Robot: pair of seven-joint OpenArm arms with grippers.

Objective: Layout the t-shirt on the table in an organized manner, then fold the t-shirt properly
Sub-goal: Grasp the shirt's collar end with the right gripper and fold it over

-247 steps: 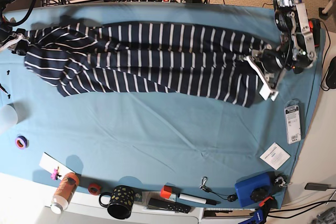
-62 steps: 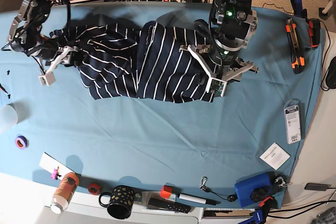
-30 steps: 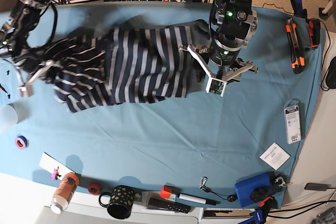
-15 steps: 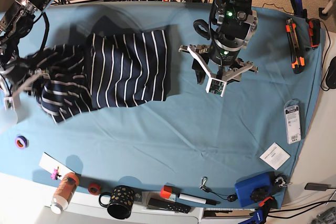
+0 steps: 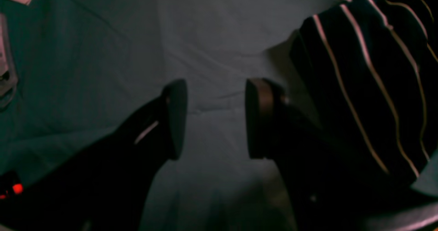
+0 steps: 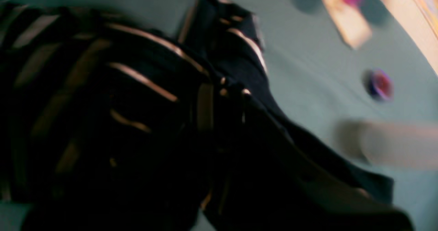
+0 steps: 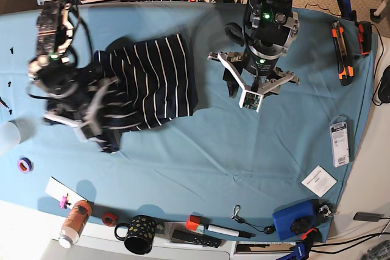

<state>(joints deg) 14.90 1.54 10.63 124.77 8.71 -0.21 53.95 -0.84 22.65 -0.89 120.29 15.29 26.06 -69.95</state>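
Observation:
The navy white-striped t-shirt [image 7: 152, 83] lies bunched in a rough block on the left half of the teal table [image 7: 201, 156]. Its lower left part is gathered up under my right gripper [image 7: 91, 123], which is shut on the cloth. The right wrist view is blurred and mostly filled by the dark t-shirt [image 6: 137, 104] hanging in folds. My left gripper [image 7: 244, 92] hovers right of the shirt, apart from it. In the left wrist view the left gripper [image 5: 217, 119] stands open over bare table [image 5: 102, 53], with the t-shirt's edge [image 5: 359, 70] off to the right.
A white cup [image 7: 6, 135], purple tape roll [image 7: 24, 164] and paper tag [image 7: 61, 194] sit at the left. A bottle [image 7: 76, 220], mug [image 7: 140, 234], marker [image 7: 213, 229] and blue box [image 7: 295, 218] line the front edge. A card [image 7: 319, 181], packet [image 7: 339, 142] and orange tools [image 7: 341, 53] lie right.
My right arm has swung in from the left edge toward the table's middle, carrying the shirt's left part with it and bunching the cloth. The left arm has risen, moved sideways and opened its gripper.

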